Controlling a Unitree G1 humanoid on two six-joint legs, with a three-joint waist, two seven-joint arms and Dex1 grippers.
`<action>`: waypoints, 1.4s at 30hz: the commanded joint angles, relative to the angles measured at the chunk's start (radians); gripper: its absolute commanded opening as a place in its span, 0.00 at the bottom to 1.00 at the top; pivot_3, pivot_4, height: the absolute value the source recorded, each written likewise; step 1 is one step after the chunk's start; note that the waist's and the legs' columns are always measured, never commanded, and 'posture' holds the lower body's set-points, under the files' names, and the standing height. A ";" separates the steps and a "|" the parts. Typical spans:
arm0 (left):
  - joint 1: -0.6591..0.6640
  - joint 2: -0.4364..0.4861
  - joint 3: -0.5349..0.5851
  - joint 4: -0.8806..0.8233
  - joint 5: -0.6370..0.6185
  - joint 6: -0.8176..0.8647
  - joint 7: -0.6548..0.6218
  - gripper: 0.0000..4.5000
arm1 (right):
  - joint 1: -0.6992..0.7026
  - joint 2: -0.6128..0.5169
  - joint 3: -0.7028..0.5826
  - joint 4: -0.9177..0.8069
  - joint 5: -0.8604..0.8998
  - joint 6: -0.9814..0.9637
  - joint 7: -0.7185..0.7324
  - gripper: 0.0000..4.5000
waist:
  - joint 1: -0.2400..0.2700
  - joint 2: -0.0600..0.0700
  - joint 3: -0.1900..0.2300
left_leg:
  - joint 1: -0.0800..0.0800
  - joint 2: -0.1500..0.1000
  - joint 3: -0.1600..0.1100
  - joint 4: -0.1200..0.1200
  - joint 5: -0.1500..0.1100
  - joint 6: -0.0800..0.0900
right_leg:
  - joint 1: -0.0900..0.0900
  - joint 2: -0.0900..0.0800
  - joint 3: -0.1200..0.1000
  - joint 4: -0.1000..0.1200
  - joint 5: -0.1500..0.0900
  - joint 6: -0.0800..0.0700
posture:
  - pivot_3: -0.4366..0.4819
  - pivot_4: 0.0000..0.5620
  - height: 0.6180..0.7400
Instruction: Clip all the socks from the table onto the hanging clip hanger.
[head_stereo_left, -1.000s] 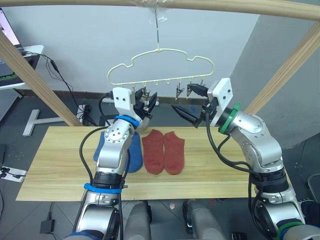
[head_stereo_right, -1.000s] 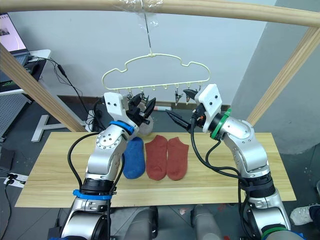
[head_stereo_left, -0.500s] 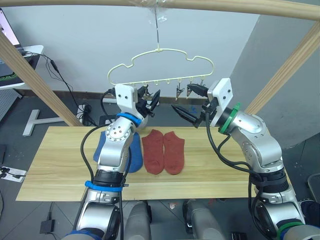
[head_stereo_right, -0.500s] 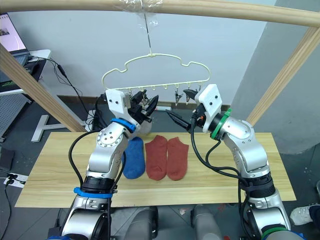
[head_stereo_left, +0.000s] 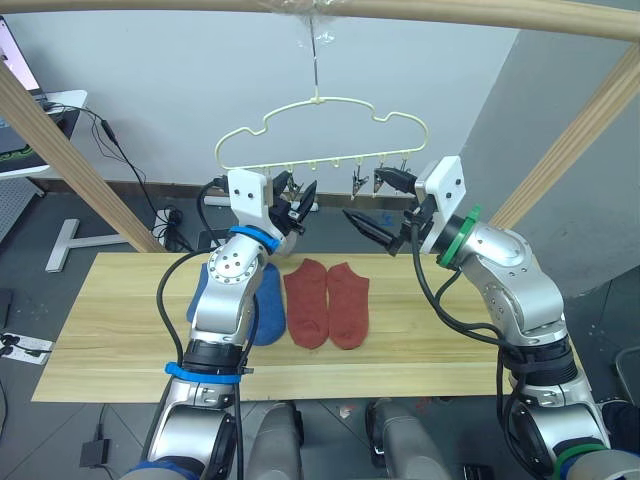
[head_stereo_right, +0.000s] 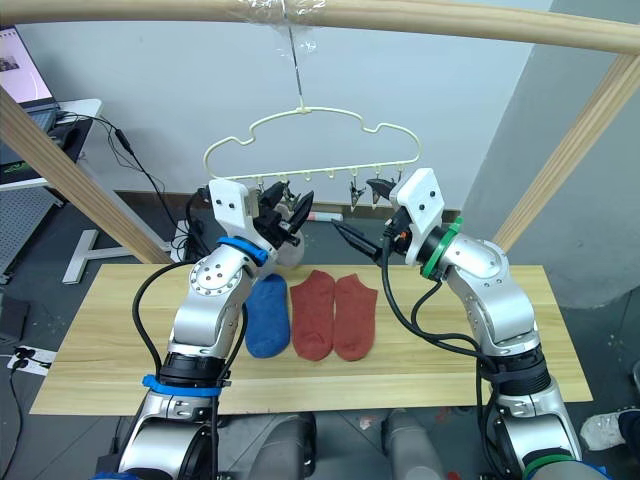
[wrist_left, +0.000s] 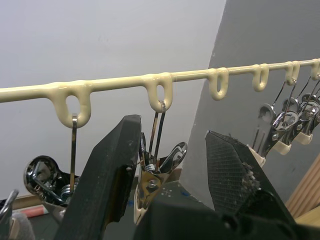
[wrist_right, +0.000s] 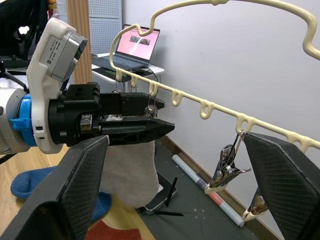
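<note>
Right now a light grey sock (wrist_right: 131, 172) hangs under the left gripper (head_stereo_left: 297, 203), close below the clip hanger (head_stereo_left: 320, 130). I judge the sock is soft, light and floppy, so I should hold it by its open edge and feed that edge into a metal clip (wrist_left: 156, 172). My left fingers (wrist_left: 112, 165) are spread, one on each side of that clip. The right gripper (head_stereo_left: 378, 204) waits beside the bar with its fingers spread and nothing in them. Two blue socks (head_stereo_right: 266, 315) and two red socks (head_stereo_right: 334, 313) lie flat on the worktop (head_stereo_left: 120, 330), side by side.
</note>
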 joint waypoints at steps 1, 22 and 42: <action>-0.008 0.005 0.001 -0.018 0.008 -0.029 0.005 0.53 | -0.017 -0.002 -0.019 -0.034 0.010 -0.018 -0.004 1.00 | 0.000 0.000 0.000 | 0.000 0.000 0.000 0.000 0.000 0.000 | 0.000 0.000 0.000 0.000 0.000 0.000 | 0.34 0.43 1.00; 0.006 -0.015 0.034 -0.041 -0.061 0.032 0.005 0.00 | 0.011 -0.015 0.036 -0.018 -0.044 0.002 -0.014 1.00 | 0.000 0.000 0.000 | 0.000 0.000 0.000 0.000 0.000 0.000 | 0.000 0.000 0.000 0.000 0.000 0.000 | 0.34 0.43 1.00; 0.071 -0.001 0.091 -0.177 -0.173 0.203 0.015 0.00 | -0.020 0.212 0.266 0.800 -0.381 -0.121 -0.183 1.00 | 0.003 0.000 0.000 | 0.001 0.000 0.000 0.000 0.000 0.000 | 0.001 0.000 0.000 0.001 0.000 0.000 | 0.43 0.44 1.00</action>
